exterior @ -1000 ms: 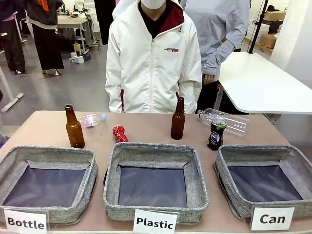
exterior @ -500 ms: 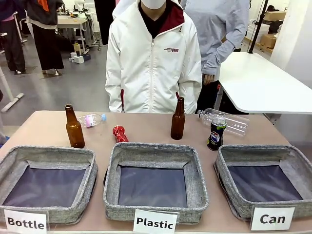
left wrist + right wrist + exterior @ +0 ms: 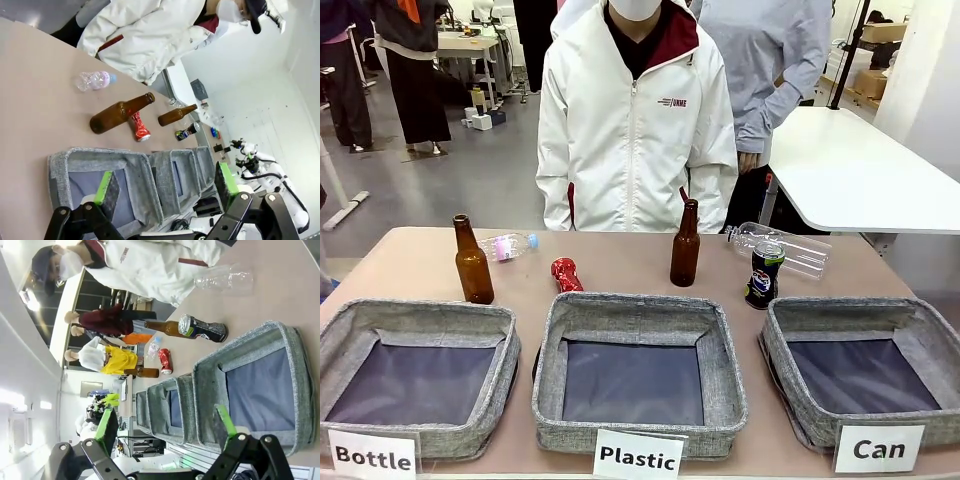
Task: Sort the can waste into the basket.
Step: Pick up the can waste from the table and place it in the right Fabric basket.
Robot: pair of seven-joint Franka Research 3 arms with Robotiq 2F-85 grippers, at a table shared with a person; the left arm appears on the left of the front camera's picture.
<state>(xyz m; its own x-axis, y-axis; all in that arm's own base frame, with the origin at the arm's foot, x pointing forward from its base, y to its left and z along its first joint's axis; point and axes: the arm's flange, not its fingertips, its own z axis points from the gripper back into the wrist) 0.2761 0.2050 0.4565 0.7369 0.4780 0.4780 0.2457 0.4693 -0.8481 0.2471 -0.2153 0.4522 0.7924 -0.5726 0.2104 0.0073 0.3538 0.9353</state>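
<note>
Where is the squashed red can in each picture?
Front view: the red can lies left of centre, just behind the middle basket.
Left wrist view: the red can is near the centre, against a brown bottle in the picture.
Right wrist view: the red can is small, near the centre.
Shared landmark: the dark can, also at and.

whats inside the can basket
The Can basket shows only its bare dark base; the near wall hides a strip of it. The red can and dark can are on the table.
</note>
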